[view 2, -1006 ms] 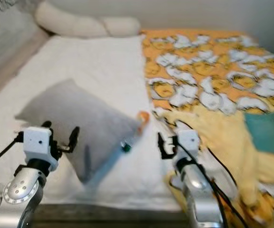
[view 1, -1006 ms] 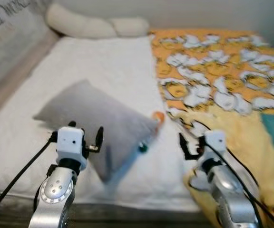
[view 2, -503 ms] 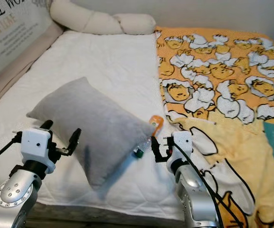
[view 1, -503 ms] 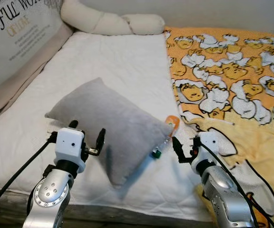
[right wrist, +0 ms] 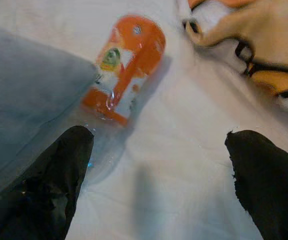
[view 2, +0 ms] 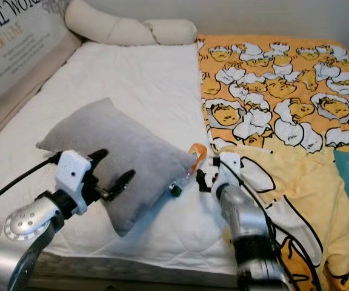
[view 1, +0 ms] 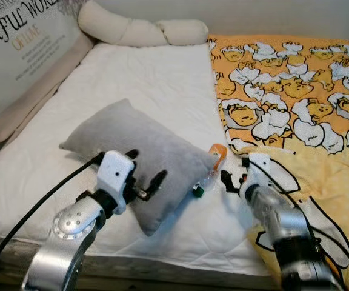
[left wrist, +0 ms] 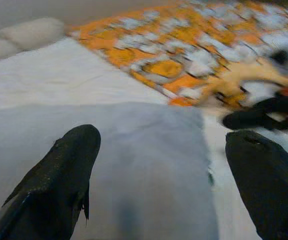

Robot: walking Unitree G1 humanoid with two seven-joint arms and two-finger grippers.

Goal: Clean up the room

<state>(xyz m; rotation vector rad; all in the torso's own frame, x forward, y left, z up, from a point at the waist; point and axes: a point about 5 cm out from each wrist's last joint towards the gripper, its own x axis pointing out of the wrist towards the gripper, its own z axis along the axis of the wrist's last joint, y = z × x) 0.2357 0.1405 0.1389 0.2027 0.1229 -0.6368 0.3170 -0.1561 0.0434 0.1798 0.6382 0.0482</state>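
- Bottle (view 1: 209, 176) with orange label, lying on the white sheet (view 1: 156, 85) against the grey pillow's (view 1: 139, 154) right corner, not yet picked up; by the look of it, tidying has barely begun.
- Right gripper (right wrist: 156, 165) hovers just above the bottle, fingers spread wide, holding nothing.
- Left gripper (view 1: 144, 182) sits over the pillow's near end, fingers apart.
- Beyond the pillow the sheet lies bare; the patterned blanket (view 1: 295, 91) crowds the bottle's right side.

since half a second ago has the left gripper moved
Yes. The left gripper has gone forward and to the right: its fingers were already over the grey pillow, and they are still spread open over the pillow.
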